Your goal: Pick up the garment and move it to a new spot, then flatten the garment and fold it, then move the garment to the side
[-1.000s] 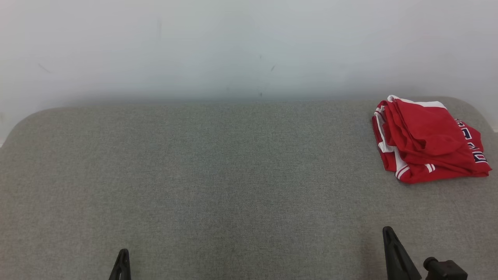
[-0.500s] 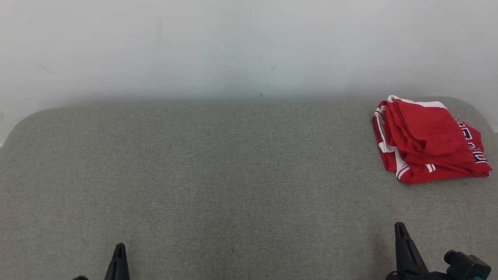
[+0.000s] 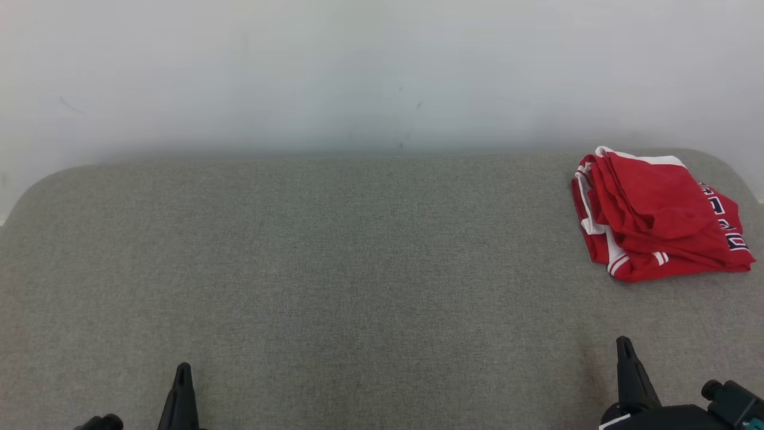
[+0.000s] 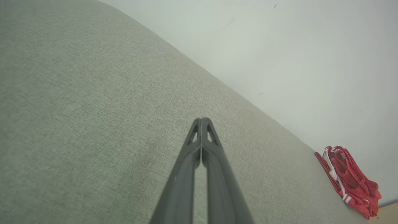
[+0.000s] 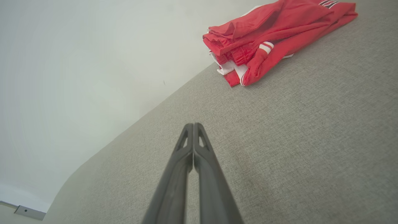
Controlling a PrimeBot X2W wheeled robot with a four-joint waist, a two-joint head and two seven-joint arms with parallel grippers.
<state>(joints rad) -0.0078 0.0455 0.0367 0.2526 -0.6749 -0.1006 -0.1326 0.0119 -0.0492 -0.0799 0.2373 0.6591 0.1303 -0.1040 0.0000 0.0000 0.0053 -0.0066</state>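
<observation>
A folded red garment [image 3: 656,218] with white trim and dark lettering lies at the far right of the grey fabric surface [image 3: 358,269]. It also shows in the left wrist view as a red garment [image 4: 349,179] at the far right and in the right wrist view as a red garment [image 5: 273,34] at the top. My left gripper [image 3: 182,370] is at the lower left, shut and empty, fingertips together [image 4: 201,119]. My right gripper [image 3: 624,343] is at the lower right, shut and empty [image 5: 193,125], a good way in front of the garment.
A pale wall [image 3: 382,71] rises right behind the grey surface. The surface has rounded far corners, and the garment lies close to its right edge. A wide bare stretch of fabric lies between the two grippers.
Both grippers have risen slightly in the head view, the right one also drifting to the right with more of its wrist showing. The garment has stayed put.
</observation>
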